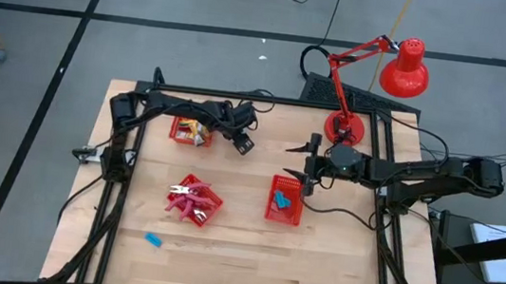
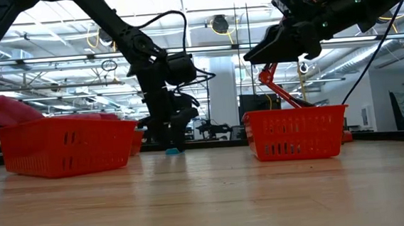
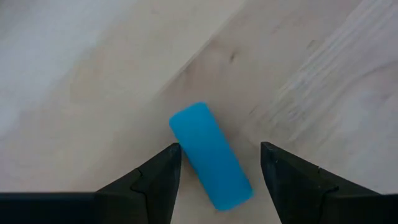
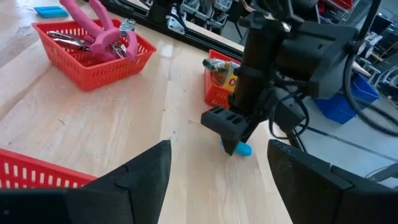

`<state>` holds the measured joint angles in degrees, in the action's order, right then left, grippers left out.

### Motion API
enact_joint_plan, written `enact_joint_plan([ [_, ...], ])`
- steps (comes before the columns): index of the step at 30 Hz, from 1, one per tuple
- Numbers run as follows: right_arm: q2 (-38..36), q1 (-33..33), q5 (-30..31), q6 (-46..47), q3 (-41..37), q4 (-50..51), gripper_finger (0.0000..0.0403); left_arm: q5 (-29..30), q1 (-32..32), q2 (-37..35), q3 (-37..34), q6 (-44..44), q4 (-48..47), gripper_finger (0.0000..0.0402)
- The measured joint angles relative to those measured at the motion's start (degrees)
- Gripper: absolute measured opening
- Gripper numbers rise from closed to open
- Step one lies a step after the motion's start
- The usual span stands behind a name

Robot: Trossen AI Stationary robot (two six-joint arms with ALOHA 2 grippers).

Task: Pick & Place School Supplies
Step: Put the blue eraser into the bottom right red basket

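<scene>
A light-blue block (image 3: 211,155) lies flat on the wooden table, near the far side. My left gripper (image 3: 221,149) points down over it, open, with one finger on either side; one finger stands very close to the block's edge. In the high view my left gripper (image 1: 244,147) is beside the basket of yellow-and-silver pieces (image 1: 189,132). My right gripper (image 1: 304,160) hovers open above the far end of the basket holding blue blocks (image 1: 285,200). Pink-handled scissors (image 1: 191,202) fill a third basket. Another blue block (image 1: 153,240) lies loose toward the near left.
A red desk lamp (image 1: 375,79) stands at the far right corner behind my right arm. The three red mesh baskets sit mid-table; bare wood (image 1: 248,266) stretches along the near edge. Black frame rails (image 1: 384,253) run along the table's sides.
</scene>
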<state>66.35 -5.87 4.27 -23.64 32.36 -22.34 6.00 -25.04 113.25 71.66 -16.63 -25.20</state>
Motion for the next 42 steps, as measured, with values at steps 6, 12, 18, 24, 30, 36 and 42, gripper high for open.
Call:
enact_joint_plan([
  [6,0.0,0.0,0.0,0.0,0.0,-0.3,0.0256,-0.4,-0.2,1.4,0.2,-0.7,0.2,0.0205],
  [12,0.0,0.0,0.1,0.4,0.0,-0.7,0.0256,1.1,0.1,1.6,0.2,0.5,-0.6,0.0113],
  [18,0.0,0.0,0.1,1.3,0.0,-1.9,0.0256,1.5,1.0,1.7,0.1,5.3,-0.6,0.0048],
  [24,0.0,0.0,0.2,2.0,0.0,-1.9,0.0256,0.8,2.8,-0.4,-0.2,7.5,-0.8,0.0048],
  [30,0.0,0.0,0.4,2.2,0.0,-2.0,0.0256,0.7,5.7,-5.0,-0.2,8.1,-0.1,0.0048],
  [36,0.0,-0.1,3.7,2.2,0.0,-2.5,0.0256,1.4,10.6,-9.3,-0.2,8.7,1.4,0.0048],
  [42,0.0,-0.1,4.7,3.7,0.0,-1.4,0.0256,-0.6,17.5,-10.9,-0.1,12.8,9.2,0.0048],
])
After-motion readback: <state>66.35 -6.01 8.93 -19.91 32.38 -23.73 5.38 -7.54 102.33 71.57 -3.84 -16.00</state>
